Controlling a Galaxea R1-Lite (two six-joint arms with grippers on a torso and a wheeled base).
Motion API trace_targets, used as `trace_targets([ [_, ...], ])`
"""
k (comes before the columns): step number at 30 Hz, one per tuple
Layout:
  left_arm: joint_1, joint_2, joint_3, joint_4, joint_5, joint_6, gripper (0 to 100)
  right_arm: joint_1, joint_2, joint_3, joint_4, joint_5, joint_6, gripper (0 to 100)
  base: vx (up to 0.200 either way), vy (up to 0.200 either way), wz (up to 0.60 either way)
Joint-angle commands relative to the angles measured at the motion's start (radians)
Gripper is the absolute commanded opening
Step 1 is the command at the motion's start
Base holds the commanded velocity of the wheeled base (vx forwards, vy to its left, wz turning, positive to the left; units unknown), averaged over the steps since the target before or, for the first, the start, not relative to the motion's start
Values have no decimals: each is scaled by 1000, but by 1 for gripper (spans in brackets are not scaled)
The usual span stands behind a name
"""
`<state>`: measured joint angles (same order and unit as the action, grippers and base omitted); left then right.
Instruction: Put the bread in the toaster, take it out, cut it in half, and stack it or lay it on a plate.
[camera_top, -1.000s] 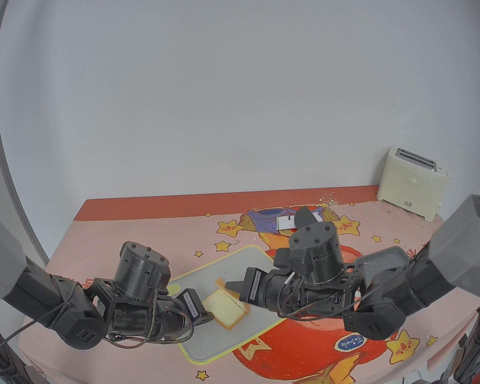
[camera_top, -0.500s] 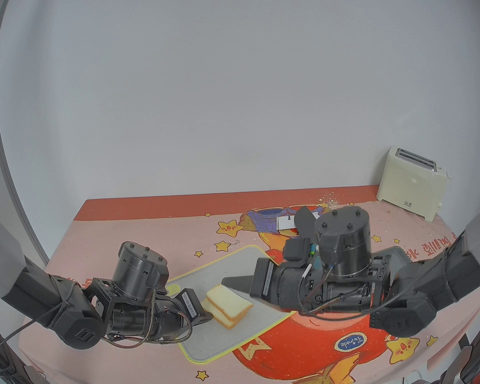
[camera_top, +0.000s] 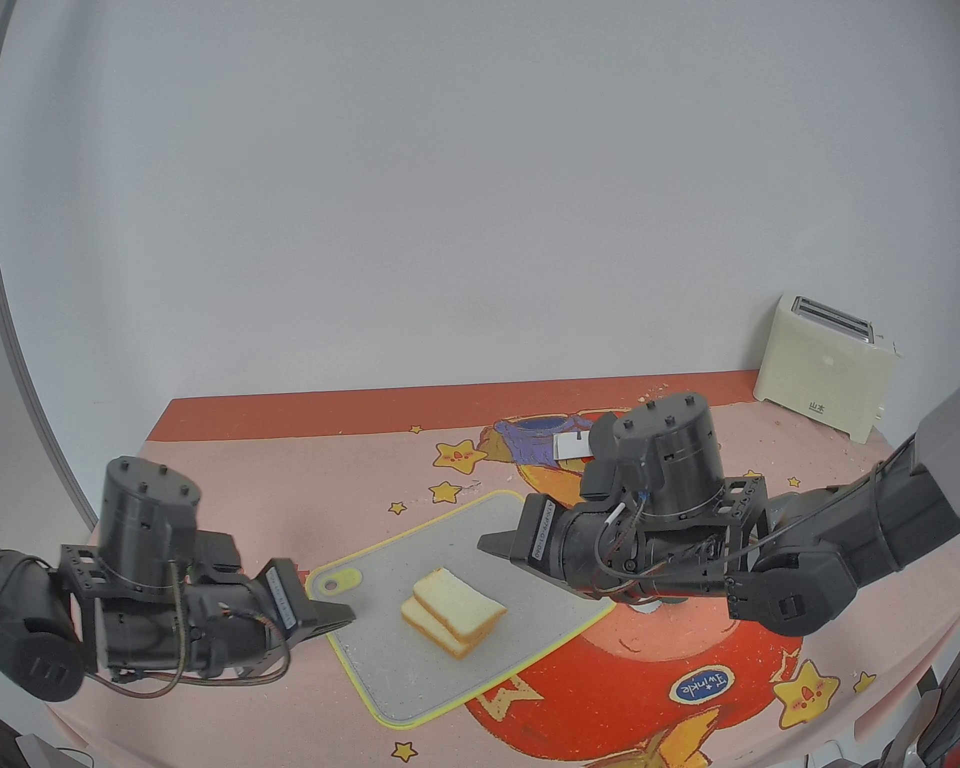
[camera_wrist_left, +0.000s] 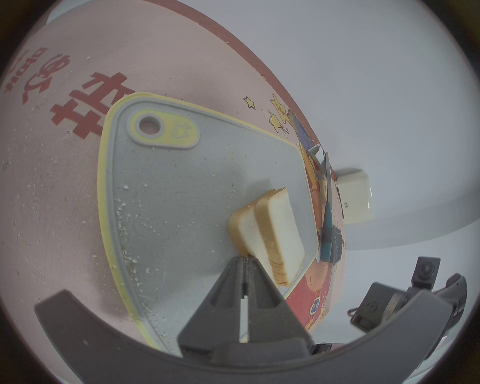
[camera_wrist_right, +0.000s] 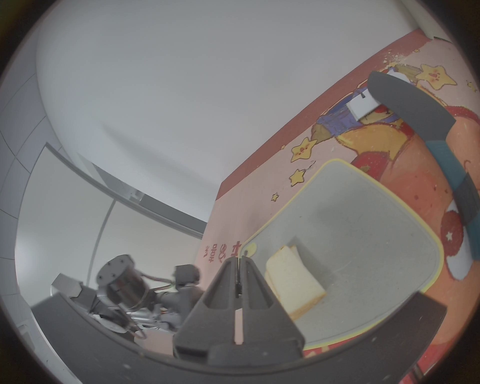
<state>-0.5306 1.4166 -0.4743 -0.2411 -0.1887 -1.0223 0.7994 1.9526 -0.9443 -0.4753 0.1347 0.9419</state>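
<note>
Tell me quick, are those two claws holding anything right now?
Left gripper: shut, holding nothing.
Right gripper: shut, holding nothing.

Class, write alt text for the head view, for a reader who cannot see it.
Two half slices of bread lie stacked on a grey, yellow-rimmed cutting board on a pink cartoon-print table. The left gripper and right gripper, both shut and empty, flank the bread without touching it. A cream toaster stands at the table's far right corner.
</note>
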Motion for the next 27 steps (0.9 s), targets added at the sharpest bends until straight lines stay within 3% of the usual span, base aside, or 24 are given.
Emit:
trace_targets([
  [1,43,-146,6,97,-48,45,100,-25,51,-45,34,-9,-51,0,0,0,0],
  [6,143,-150,29,98,-198,45,100,-34,106,-48,34,-12,-74,0,0,0,0],
  [8,166,-143,34,97,-236,47,100,-34,112,-48,34,-24,-89,0,0,0,0],
  [10,196,-110,36,94,-317,53,100,-29,135,-53,34,-58,-114,0,0,0,0],
  [14,196,-50,29,91,-340,57,100,-5,155,-56,35,-69,-115,0,0,0,0],
  [27,195,114,63,-61,-342,54,100,58,147,-39,40,-67,-107,0,0,0,0],
])
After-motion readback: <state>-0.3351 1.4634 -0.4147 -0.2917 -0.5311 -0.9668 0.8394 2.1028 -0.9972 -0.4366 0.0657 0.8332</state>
